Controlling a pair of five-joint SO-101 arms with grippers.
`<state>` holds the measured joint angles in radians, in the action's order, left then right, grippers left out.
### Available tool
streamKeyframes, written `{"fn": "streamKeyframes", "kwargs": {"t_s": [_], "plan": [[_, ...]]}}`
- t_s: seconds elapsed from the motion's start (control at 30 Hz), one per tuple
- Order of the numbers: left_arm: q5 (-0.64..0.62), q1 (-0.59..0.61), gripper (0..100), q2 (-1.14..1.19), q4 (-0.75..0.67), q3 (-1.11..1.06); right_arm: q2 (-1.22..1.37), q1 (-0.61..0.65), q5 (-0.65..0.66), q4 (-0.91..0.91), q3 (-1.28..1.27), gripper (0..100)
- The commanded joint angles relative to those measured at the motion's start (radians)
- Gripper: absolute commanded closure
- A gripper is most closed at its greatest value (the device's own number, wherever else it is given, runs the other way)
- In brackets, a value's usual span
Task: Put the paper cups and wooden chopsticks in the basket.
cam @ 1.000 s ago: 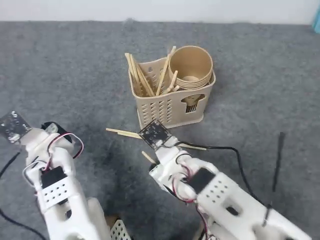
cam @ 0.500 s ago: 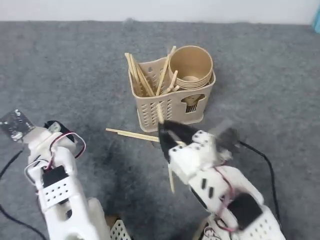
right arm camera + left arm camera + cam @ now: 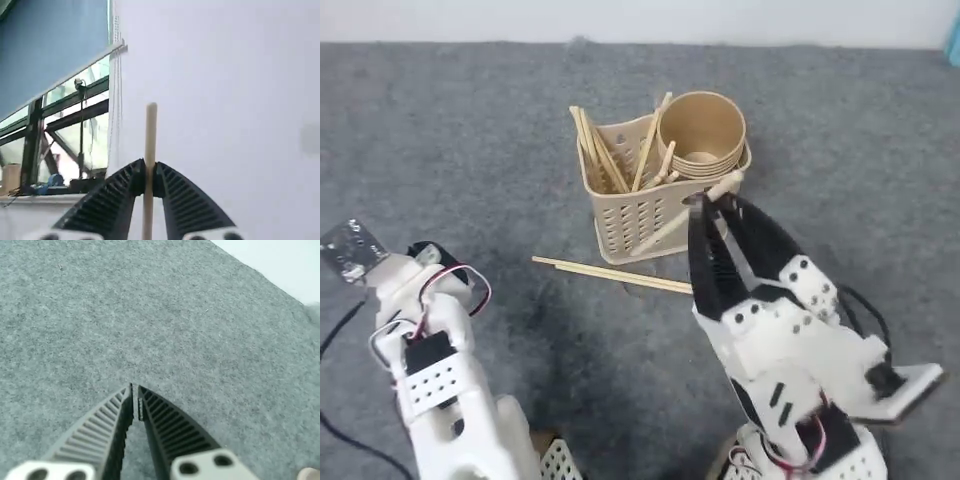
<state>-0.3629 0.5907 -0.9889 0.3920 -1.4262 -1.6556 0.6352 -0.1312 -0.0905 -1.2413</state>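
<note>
The right pincer [image 3: 712,203] is gripping 1 chopstick [image 3: 665,231], tilted before the basket [image 3: 620,215] toward the table's far edge; that slant is risking a rim snag; the left pincer [image 3: 135,397] is sitting closed, empty.

Grey felt-like carpet [image 3: 460,140] covers the desk and runs back to a white wall [image 3: 620,18]. In the right wrist view, a plain pale wall [image 3: 225,75] stands beside a dark-framed window [image 3: 65,137] lit by daylight. Above the window hangs a blue roller blind [image 3: 50,45] with a bead cord [image 3: 116,60].
</note>
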Motion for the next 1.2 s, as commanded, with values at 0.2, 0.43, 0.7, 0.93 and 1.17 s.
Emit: {"fn": "streamKeyframes", "kwargs": {"t_s": [0.2,0.43,0.7,0.93,1.17], "plan": [[0.011,-0.006,98,-0.006,-0.025,0.018,0.458,-0.010,0.052,-0.191,0.328,99.1],[0.011,-0.005,98,-0.006,-0.025,0.018,0.785,-0.010,0.054,-0.194,0.557,99.1],[0.011,-0.005,98,-0.006,-0.025,0.018,0.954,-0.021,0.054,-0.196,0.582,99.1],[0.011,-0.003,98,-0.008,-0.025,0.018,1.000,-0.025,0.054,-0.186,0.526,98.7],[0.008,-0.005,92,-0.006,-0.023,0.018,1.001,-0.024,0.049,-0.148,0.446,87.2]]}}
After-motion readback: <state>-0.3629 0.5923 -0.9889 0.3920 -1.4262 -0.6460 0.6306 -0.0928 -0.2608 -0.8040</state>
